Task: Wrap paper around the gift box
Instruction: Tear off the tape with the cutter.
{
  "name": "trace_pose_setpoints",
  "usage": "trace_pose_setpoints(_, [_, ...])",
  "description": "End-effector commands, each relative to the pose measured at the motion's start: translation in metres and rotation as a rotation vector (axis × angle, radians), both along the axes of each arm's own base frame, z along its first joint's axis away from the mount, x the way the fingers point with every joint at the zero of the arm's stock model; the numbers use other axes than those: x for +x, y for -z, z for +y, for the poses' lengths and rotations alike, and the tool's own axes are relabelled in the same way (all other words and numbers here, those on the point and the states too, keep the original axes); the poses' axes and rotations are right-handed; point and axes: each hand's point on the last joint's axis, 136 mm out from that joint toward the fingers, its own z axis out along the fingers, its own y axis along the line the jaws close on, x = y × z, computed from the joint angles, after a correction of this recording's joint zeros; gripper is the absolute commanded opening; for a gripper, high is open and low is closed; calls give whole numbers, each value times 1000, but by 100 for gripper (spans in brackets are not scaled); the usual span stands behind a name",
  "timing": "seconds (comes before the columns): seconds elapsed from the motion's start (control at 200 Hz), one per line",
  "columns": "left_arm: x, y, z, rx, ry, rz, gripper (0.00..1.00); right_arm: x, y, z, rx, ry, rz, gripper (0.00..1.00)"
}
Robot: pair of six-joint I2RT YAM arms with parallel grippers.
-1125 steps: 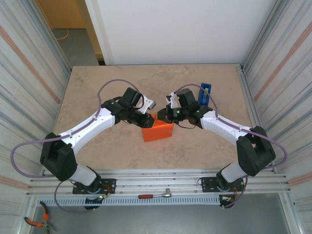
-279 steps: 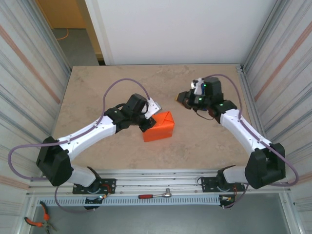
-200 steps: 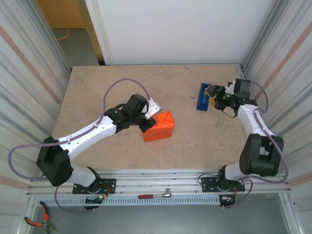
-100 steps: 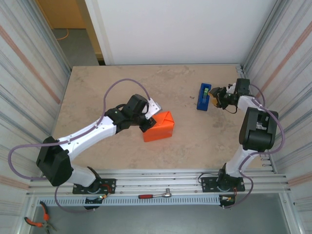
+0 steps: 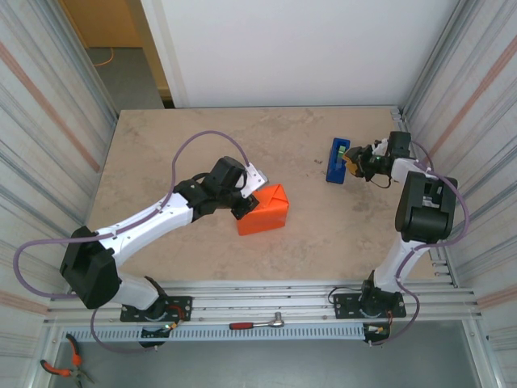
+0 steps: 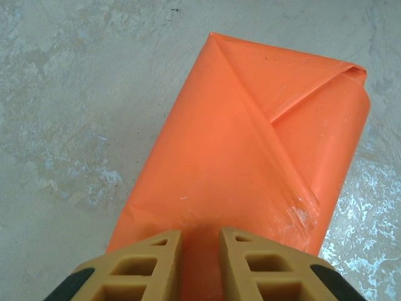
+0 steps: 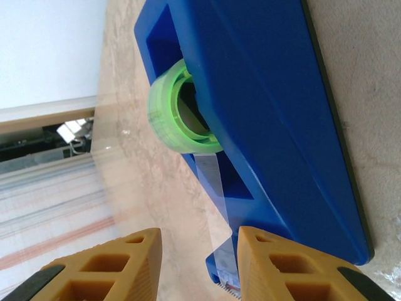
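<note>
- Where the beige marbled table (image 5: 323, 242) lies between the two arms, there is one gift box (image 5: 262, 212), one blue tape dispenser (image 5: 337, 159), and two grippers with two tan fingers each.
- The gift box sits a little left of the table's middle, well apart from the dispenser, which is far to the right.
- The paper (image 6: 294, 81) covers the box entirely in plain bright orange.
- In the left wrist view, diagonal creases run to a point at the far corner, forming a triangular flap.
- The far right edge of the paper is rolled over and slightly loose, and there is a glossy whitish patch (image 6: 297, 213) near the right side.
- The left gripper (image 5: 245, 202) (image 6: 200, 237) is at the near-left end of the box. Its fingers are only a narrow slit apart, with their tips on the paper and orange showing through the gap.
- The right gripper (image 5: 354, 159) (image 7: 200, 241) is at the dispenser's cutter end. Its fingers are moderately apart and clamp nothing.
- A clear tape strip (image 7: 210, 182) runs down between the right gripper's fingers.
- The dispenser holds one roll with a translucent green core (image 7: 178, 113).
- One ratchet tool (image 5: 258, 323) lies on the rail below the table edge.
</note>
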Motion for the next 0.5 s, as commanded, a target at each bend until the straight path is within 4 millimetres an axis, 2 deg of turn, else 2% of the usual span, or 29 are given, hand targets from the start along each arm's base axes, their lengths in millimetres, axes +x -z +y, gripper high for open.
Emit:
trace_pose_setpoints(0.0, [-25,38,8,98,52,103,23,5,1,8,5,-44,-21,37])
trace_pose_setpoints(0.296, [-26,38,8,100,53,101,22,5,9,11,12,-53,-1,37])
trace_pose_setpoints(0.496, [-26,38,8,100,55,103,22,6,12,12,20,-57,5,31])
